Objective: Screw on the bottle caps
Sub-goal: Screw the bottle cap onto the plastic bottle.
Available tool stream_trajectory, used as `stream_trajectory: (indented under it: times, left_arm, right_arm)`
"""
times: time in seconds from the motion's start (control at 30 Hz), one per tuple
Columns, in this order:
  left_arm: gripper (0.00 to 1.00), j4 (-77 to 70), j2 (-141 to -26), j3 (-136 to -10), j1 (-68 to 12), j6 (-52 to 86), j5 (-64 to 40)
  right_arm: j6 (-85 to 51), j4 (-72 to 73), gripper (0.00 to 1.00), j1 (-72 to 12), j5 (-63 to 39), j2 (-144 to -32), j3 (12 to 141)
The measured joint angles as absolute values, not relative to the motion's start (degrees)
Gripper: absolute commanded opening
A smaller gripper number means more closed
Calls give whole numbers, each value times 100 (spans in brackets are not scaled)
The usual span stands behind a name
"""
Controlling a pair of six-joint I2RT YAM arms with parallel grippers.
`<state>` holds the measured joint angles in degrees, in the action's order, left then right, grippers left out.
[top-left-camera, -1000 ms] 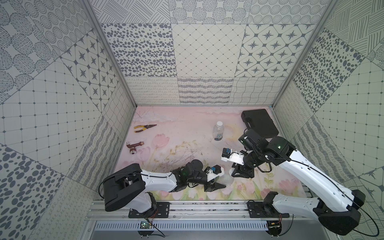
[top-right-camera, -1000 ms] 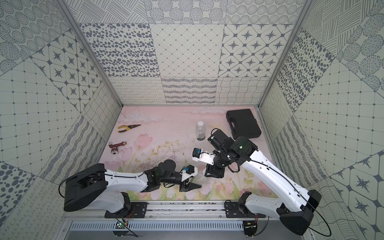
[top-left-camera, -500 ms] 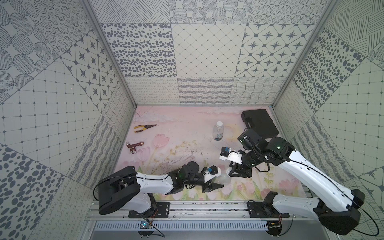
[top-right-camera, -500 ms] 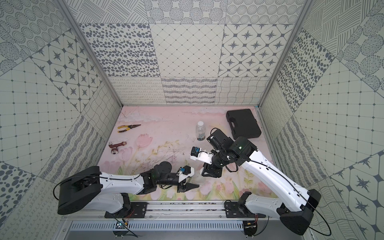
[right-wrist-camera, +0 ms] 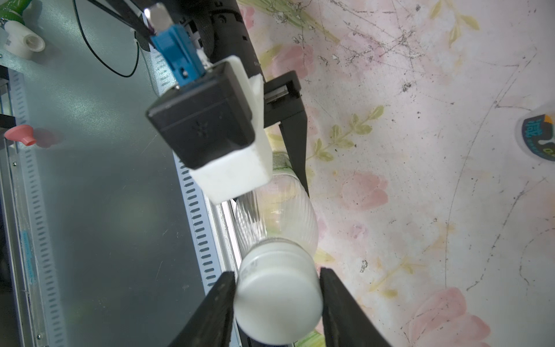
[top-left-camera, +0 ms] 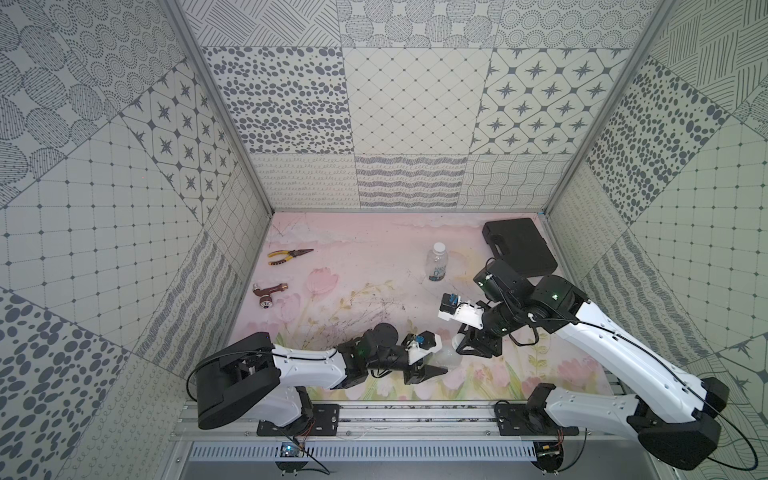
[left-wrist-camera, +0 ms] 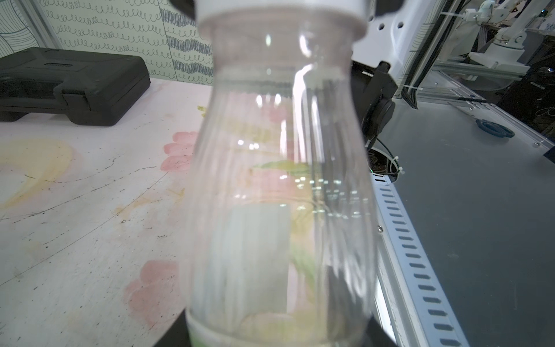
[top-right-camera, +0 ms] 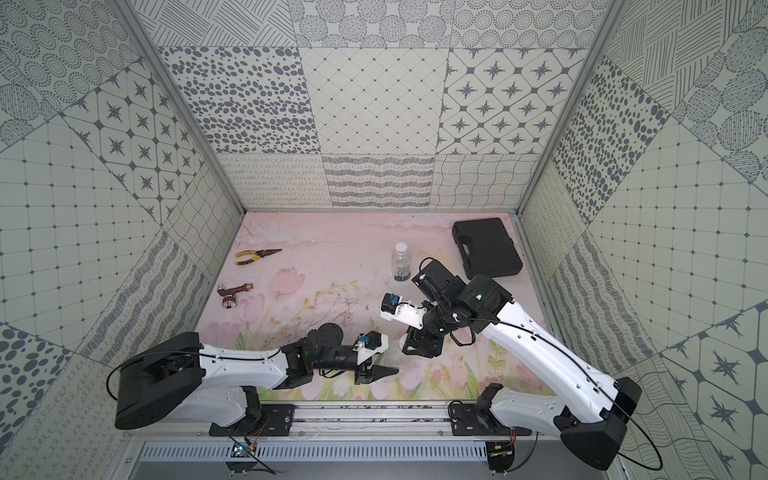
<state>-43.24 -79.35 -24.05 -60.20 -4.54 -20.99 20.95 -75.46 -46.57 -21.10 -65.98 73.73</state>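
A tall clear bottle (top-left-camera: 451,356) (top-right-camera: 390,356) with a green label is held up off the table, near the table's front edge. My left gripper (top-left-camera: 440,362) (left-wrist-camera: 277,330) is shut on its lower body, black fingers (left-wrist-camera: 379,334) on either side. A white bottle cap (right-wrist-camera: 277,300) (left-wrist-camera: 279,12) sits on its neck. My right gripper (right-wrist-camera: 277,275) (top-left-camera: 469,348) comes down from above, its jaws pressed against both sides of that cap. A shorter bottle (top-left-camera: 437,262) (top-right-camera: 400,262) with a blue-white label stands upright at mid-table. It carries a white cap (top-left-camera: 439,248).
A black case (top-left-camera: 519,245) lies at the back right. Yellow-handled pliers (top-left-camera: 289,255) and a brown tool (top-left-camera: 268,291) lie at the left. The metal rail (top-left-camera: 415,411) runs along the table's front edge, close to the held bottle.
My right wrist has turned slightly over the cap, its camera swinging a little left. The left arm has shifted a bit while keeping its hold on the bottle.
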Motion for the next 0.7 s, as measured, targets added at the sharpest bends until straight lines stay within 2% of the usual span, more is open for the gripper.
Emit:
stream_trajectory:
  times: [0.2,0.33,0.43,0.7]
  left_arm:
    - [49,-4324,-7931,-2405,-6020,-451,-2084]
    - [48,-4327,-7940,-2405,-6020,-454,-2018]
    - [42,-4344,-7966,-2405,-6020,-454,-1852]
    - [39,-4139,-8071,-2416,-6023,-548,-742]
  right_arm:
    - [2029,-7524,14,-4659,-2095,-6600,7376]
    - [1855,-7485,2,-4659,-2056,-6615,7376]
    - [1402,-7391,0,-4657,-1984,-6659,7376]
    - [-401,-6963,0,-4648,-1472,-7238,7430]
